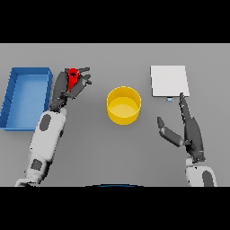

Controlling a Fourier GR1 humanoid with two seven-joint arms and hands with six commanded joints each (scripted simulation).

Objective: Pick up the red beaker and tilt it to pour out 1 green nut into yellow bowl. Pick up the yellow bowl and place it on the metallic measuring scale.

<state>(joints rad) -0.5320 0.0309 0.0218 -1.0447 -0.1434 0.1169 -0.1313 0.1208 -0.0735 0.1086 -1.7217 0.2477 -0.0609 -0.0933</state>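
Nearest the camera, the right hand [191,130] lay over the grey table [90,148], its fingers straight and spread, thumb held out to the side, holding nothing; its fingertips reached toward the near edge of the metallic measuring scale [168,81], a pale square plate at the far right. The yellow bowl [123,104] stood upright between the two arms, well apart from the scale, and no nut could be made out inside it. Farther off on the left, the left hand [67,85] was curled round the red beaker [72,77], just beside the blue bin [28,96]. Whether the beaker had left the table could not be told, nor could any green nut be seen in it. The step in hand looked to be the pick-up before pouring. To do it well, the grasp should probably stay firm on the beaker's body, leaving the mouth unblocked, and the beaker should be carried level until its lip stands over the bowl's middle. The tilt should likely be slow, stopping as soon as one nut drops.
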